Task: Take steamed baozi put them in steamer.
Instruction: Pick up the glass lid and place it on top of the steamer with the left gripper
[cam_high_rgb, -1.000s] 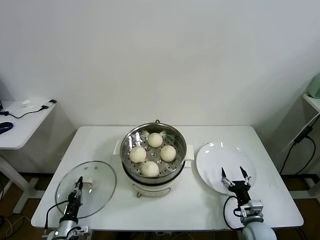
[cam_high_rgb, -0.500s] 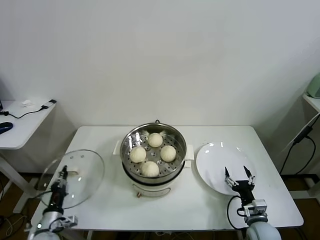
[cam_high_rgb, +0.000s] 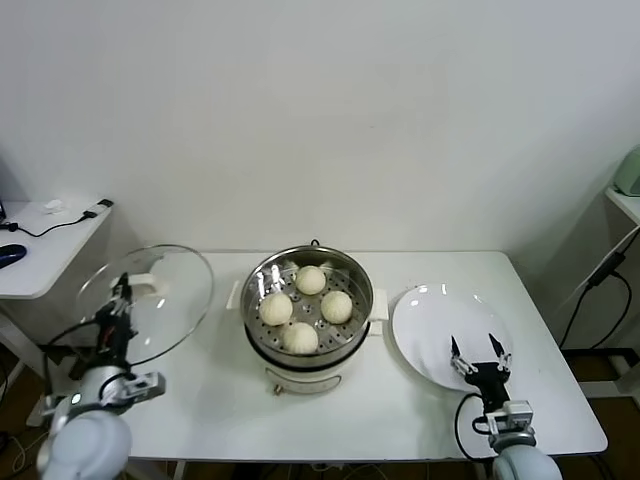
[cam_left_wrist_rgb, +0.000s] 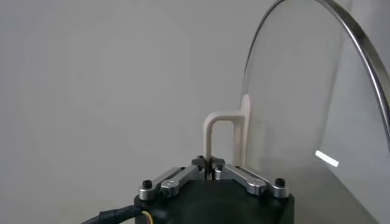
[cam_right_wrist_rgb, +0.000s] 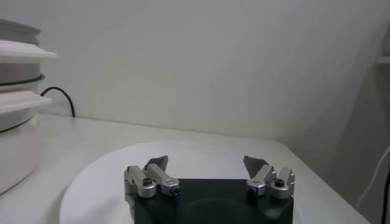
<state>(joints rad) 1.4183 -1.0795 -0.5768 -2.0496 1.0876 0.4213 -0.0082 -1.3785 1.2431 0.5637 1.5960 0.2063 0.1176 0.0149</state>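
Baozi (cam_high_rgb: 301, 308) all inside steamer (cam_high_rgb: 307, 333); left hand (cam_high_rgb: 120, 296) clenched on lid (cam_high_rgb: 160, 300); right hand (cam_high_rgb: 478, 352) spread over plate (cam_high_rgb: 430, 310).

The head view looks down from high up at the whole table (cam_high_rgb: 430, 275). The left wrist view sits very close behind the glass lid (cam_left_wrist_rgb: 317, 109). The right wrist view looks low across the white plate (cam_right_wrist_rgb: 201, 155). The head view shows both too.

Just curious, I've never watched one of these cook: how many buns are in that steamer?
4, all in the steamer: one bun at the back, one on the left, one on the right, one at the front. None seem hidden.
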